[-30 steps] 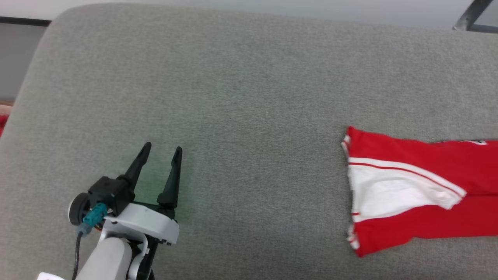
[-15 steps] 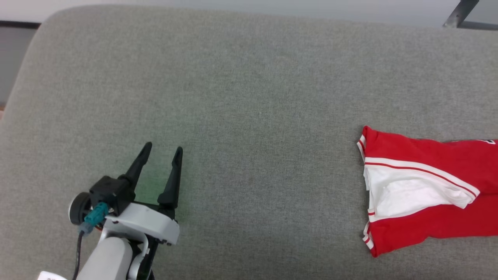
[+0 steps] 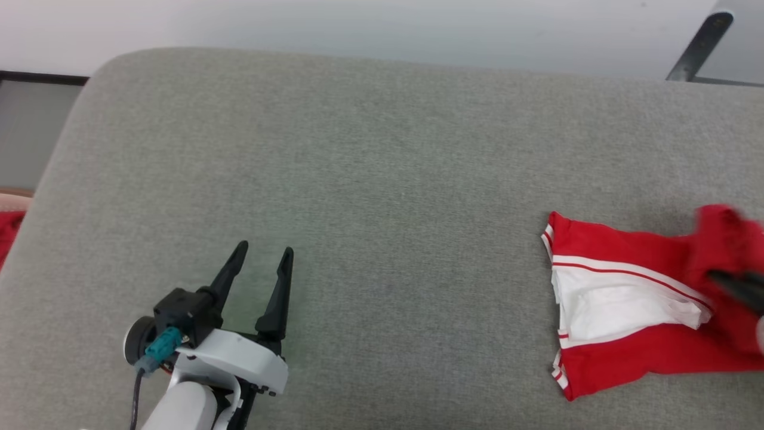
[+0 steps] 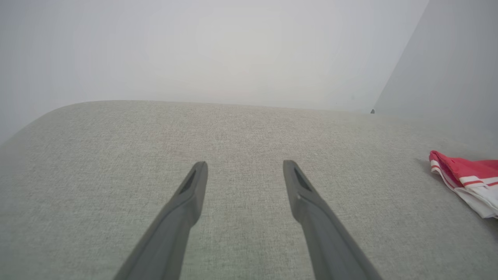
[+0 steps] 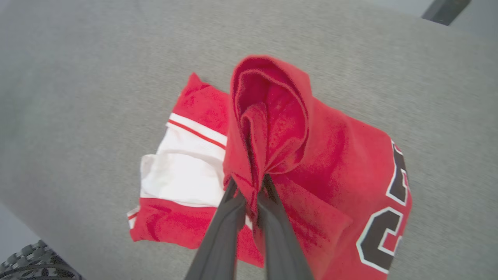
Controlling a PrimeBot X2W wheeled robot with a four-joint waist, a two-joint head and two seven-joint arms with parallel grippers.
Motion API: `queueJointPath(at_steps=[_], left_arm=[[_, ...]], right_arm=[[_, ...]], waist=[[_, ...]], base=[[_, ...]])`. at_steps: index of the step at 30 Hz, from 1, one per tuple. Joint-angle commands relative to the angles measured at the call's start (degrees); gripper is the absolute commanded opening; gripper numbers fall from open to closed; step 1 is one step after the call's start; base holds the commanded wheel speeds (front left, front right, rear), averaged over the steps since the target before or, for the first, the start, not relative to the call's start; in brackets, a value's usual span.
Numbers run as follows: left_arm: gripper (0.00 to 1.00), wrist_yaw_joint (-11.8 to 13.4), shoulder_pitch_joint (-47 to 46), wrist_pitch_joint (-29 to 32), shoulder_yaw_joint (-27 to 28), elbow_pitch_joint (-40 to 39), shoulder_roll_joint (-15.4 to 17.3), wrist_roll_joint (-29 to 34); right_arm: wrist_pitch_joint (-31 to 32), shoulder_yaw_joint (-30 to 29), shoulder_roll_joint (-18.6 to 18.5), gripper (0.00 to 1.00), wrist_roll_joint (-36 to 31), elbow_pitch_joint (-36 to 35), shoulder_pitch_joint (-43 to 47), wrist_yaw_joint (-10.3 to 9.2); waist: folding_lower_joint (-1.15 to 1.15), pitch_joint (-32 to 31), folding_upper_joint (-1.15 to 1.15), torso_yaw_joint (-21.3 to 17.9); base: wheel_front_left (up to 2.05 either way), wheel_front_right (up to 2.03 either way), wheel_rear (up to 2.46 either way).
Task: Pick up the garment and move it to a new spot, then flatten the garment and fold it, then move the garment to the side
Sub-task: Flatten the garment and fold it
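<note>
Left pincer (image 3: 265,248) stands wide and empty over the near left of the cushion (image 3: 382,179). At its right end the right pincer (image 5: 251,194) pinches a raised fold of the garment (image 5: 319,155), the rest lying flat: the carry across, I judge; next, let go of the fold. The cushion is grey weave; behind it, a pale wall (image 3: 358,24).

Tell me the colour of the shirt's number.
The number on the garment is black edged in white; clearest in the right wrist view.
</note>
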Motion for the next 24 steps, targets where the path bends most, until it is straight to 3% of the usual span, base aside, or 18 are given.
queueJointPath(at_steps=[1,7,19,20,22,23,24], left_arm=[[1.0,0.0,0.8,-0.1,0.0,0.2,-0.1,-0.3],[1.0,-0.4,0.6,-0.2,-0.2,0.7,-0.5,-0.8],[1.0,-0.9,0.3,-0.2,-0.3,2.0,-1.4,-0.9],[1.0,-1.0,0.5,-0.2,-0.2,2.0,-1.4,-0.9],[1.0,-1.1,0.8,-0.2,0.1,2.1,-1.4,-1.0],[1.0,-1.1,1.0,-0.2,0.2,2.1,-1.4,-0.9],[1.0,-1.1,1.0,-0.2,0.3,2.2,-1.5,-0.9]], right_arm=[[0.8,1.6,1.1,0.0,0.2,-1.3,0.8,-0.05],[2.6,7.6,4.7,0.0,-1.4,-3.7,-1.0,-0.05],[-0.6,14.1,8.9,0.0,-2.9,2.4,-4.3,-0.05],[-1.1,14.5,9.0,0.09,-2.8,2.8,-4.4,-0.05],[-2.0,15.2,9.4,0.48,-2.0,3.4,-4.6,-0.05],[-2.6,15.3,9.4,0.76,-1.7,3.8,-4.7,-0.05],[-3.2,15.5,9.4,0.95,-1.7,4.1,-4.9,-0.05]], waist=[[0.0,-0.7,0.0,0.8],[0.0,-1.1,0.0,2.3],[0.0,-1.7,0.0,3.7],[0.0,-1.8,0.0,3.6],[0.0,-2.1,0.0,3.5],[0.0,-2.3,0.0,3.4],[0.0,-2.4,0.0,3.2]], base=[[0.0,0.0,0.0],[0.0,0.0,0.0],[0.0,0.0,0.0],[0.0,0.0,0.0],[0.0,0.0,0.0],[0.0,0.0,0.0],[0.0,0.0,0.0]])
